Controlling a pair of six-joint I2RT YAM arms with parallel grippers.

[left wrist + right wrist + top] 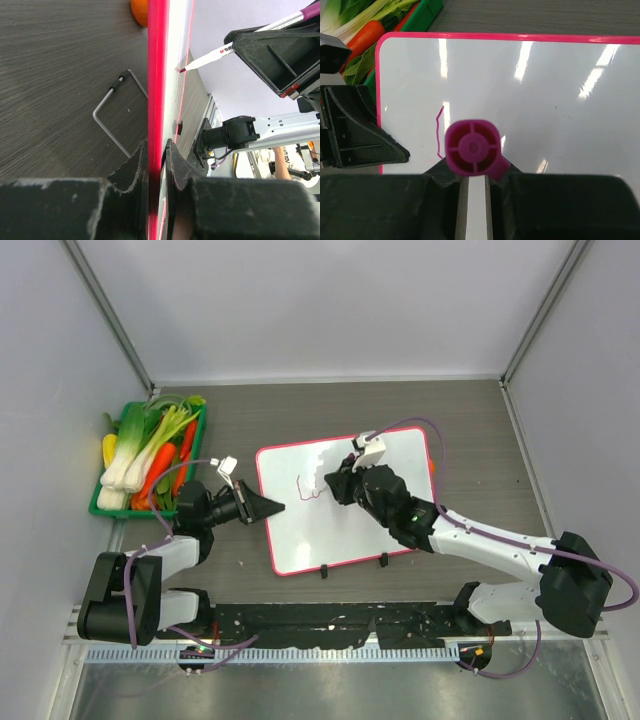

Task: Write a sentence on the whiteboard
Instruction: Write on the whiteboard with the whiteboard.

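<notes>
So, whiteboard (320, 530) lies mid-table. Left gripper (275, 508) is clenched on its left edge, likely to stop sliding. Right gripper (335, 485) grasps the marker (472, 147), tip down by a short red stroke (438, 132). Writing barely begun.

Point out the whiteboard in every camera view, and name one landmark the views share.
Top external: the whiteboard sits in the centre, slightly skewed.
Left wrist: the whiteboard is edge-on, a pink-red strip up the middle.
Right wrist: the whiteboard fills the upper frame.
Shared landmark: the left gripper clamping its edge, in all three.
</notes>
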